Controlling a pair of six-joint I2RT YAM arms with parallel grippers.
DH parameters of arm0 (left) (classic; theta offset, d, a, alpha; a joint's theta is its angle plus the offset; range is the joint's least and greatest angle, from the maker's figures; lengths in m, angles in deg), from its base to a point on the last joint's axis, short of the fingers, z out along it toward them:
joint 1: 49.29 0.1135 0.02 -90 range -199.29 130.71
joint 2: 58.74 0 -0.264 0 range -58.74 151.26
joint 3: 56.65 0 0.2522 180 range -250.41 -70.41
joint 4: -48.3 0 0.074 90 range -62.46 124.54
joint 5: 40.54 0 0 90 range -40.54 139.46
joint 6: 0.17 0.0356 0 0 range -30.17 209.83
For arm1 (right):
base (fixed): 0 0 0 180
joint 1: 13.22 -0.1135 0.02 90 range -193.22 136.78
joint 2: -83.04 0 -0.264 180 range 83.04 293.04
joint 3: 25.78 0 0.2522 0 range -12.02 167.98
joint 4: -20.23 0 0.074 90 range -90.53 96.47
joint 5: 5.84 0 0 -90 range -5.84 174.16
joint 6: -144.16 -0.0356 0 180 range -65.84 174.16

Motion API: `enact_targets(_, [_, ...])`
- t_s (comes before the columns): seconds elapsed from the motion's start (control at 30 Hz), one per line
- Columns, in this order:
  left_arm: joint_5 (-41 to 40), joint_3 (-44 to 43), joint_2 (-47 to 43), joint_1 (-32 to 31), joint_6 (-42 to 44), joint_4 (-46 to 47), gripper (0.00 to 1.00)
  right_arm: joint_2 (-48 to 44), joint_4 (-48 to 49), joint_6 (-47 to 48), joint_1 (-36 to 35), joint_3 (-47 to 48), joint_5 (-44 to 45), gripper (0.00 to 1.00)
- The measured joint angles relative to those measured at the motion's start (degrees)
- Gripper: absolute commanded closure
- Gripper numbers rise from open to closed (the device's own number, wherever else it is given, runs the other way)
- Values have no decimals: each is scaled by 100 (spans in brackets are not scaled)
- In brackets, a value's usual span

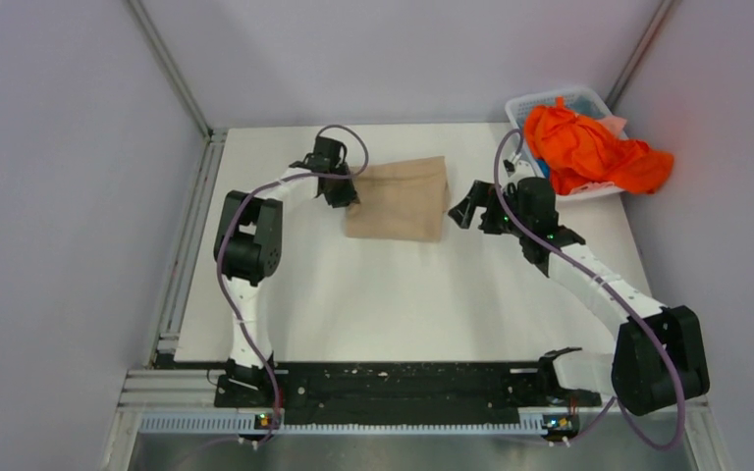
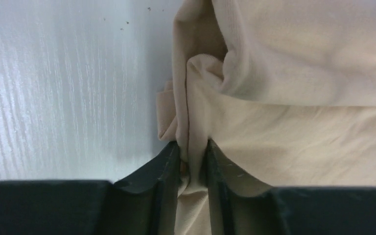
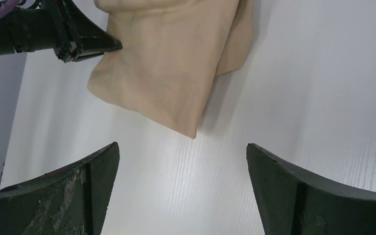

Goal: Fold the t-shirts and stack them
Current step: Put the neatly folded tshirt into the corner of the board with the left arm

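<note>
A folded tan t-shirt [image 1: 399,199] lies on the white table [image 1: 403,294] near the back middle. My left gripper [image 1: 339,188] is at its left edge, shut on a pinched fold of the tan cloth [image 2: 194,147]. My right gripper [image 1: 471,209] is open and empty, just right of the shirt, hovering over bare table. The right wrist view shows the shirt [image 3: 171,58] ahead of its fingers [image 3: 98,166] and the left gripper [image 3: 78,39] at the shirt's edge. An orange t-shirt [image 1: 589,152] is heaped in a white basket [image 1: 550,100] at the back right.
The white basket stands at the table's back right corner, close to the right arm. Grey walls enclose the table on three sides. A metal rail [image 1: 191,245] runs along the left edge.
</note>
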Motion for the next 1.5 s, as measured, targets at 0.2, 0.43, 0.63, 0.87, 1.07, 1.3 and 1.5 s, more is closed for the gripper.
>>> enact_targets(0.2, [-330,-136,98,-26,-44,-111,100,-4,-87,20,0,-61,98,1])
enact_targets(0.43, [-1775,-251,4,50,31,-616,100,-173,-186,92,0,-98,365,1])
enact_targets(0.63, [-3053,-498,-42,944,476,-1032,100,-249,-319,164,0,-109,577,1])
enact_targets(0.87, [-4354,-1209,249,1773,1650,-752,100,-238,-422,271,0,-109,903,1])
enact_targets(1.07, [-4492,-1665,765,2260,2256,-643,100,-31,-483,306,0,-105,1080,1])
enact_targets(1.3, [-4583,-2177,1224,2529,2612,-660,97,302,-514,308,0,-90,1158,1])
enact_targets(1.5, [-4959,-2524,1294,2479,2398,-785,1,365,-621,328,0,-81,1241,1])
